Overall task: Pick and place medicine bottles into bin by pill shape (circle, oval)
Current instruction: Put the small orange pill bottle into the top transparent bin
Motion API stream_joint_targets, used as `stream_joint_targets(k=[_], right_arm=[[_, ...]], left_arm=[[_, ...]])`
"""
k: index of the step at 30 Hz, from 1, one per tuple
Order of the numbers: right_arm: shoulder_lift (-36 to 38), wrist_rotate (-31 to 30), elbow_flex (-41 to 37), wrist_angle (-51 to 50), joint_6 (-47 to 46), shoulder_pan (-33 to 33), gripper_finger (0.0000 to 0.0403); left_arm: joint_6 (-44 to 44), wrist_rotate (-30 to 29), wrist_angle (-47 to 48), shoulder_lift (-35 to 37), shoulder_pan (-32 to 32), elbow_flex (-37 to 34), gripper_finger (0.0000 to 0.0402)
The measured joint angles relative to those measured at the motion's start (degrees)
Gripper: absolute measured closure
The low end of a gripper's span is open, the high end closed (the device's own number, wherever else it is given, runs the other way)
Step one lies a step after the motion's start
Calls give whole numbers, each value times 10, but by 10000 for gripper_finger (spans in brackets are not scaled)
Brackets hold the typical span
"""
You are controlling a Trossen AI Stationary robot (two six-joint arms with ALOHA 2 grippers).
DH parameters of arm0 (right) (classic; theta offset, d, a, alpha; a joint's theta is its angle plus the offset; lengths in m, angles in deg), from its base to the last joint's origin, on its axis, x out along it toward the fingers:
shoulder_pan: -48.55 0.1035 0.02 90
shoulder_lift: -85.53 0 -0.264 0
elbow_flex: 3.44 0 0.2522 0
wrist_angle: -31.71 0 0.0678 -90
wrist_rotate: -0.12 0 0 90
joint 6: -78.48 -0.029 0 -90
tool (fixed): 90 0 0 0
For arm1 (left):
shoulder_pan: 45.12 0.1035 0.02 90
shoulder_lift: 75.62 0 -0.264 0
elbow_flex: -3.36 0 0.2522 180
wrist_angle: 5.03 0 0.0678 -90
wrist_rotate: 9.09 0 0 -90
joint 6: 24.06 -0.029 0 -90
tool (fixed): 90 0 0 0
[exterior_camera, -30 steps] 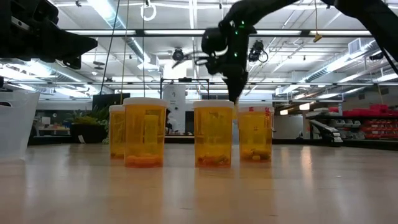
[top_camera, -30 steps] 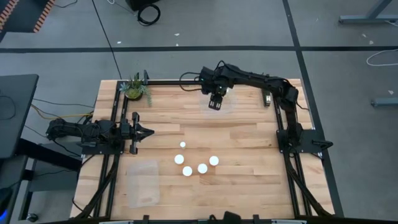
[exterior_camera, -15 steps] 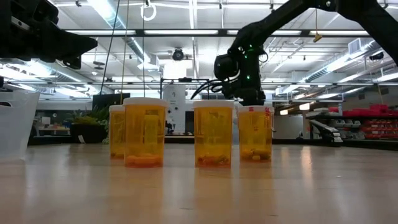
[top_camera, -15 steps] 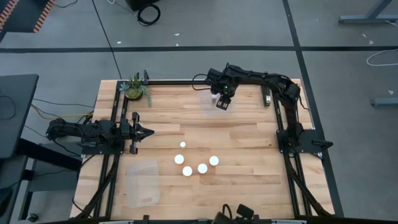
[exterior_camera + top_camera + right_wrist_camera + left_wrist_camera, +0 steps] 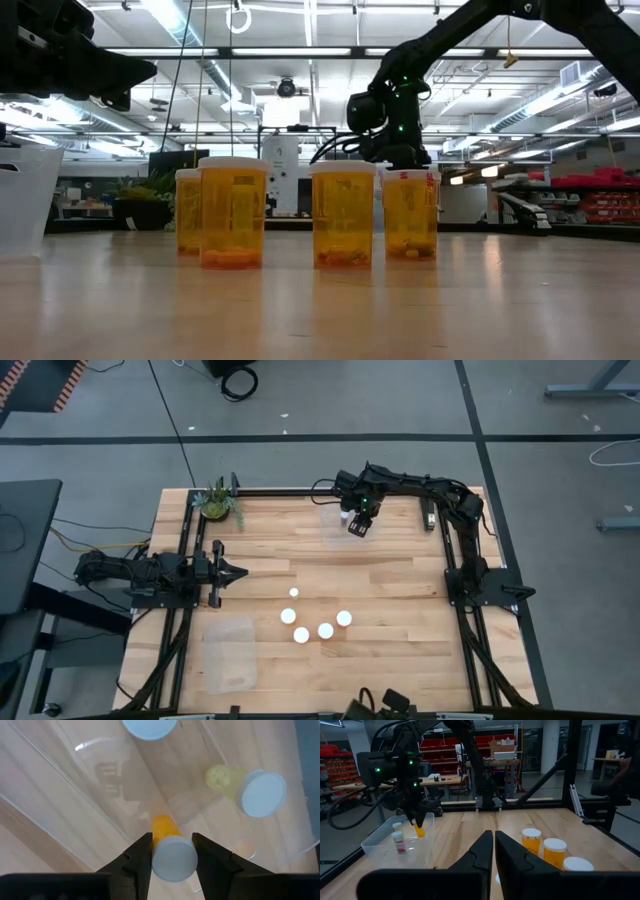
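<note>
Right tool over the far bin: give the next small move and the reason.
Probably lower a little and release. The right tool is shut on a narrow orange bottle held above the clear bin, which already contains two bottles. The left tool waits shut near the table's left edge.

between the right gripper [image 5: 172, 851] fingers, the held bottle [image 5: 172, 857] hides its body behind its own cap (only an orange sliver shows); beyond it, another bottle cap [image 5: 149, 727] is cut by the edge.
</note>
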Motion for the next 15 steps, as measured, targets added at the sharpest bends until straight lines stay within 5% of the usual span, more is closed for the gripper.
stream_joint_targets(k=[15], right_arm=[[0,0,0,-5,0,14,219]], left_arm=[[0,0,0,0,0,0,373]])
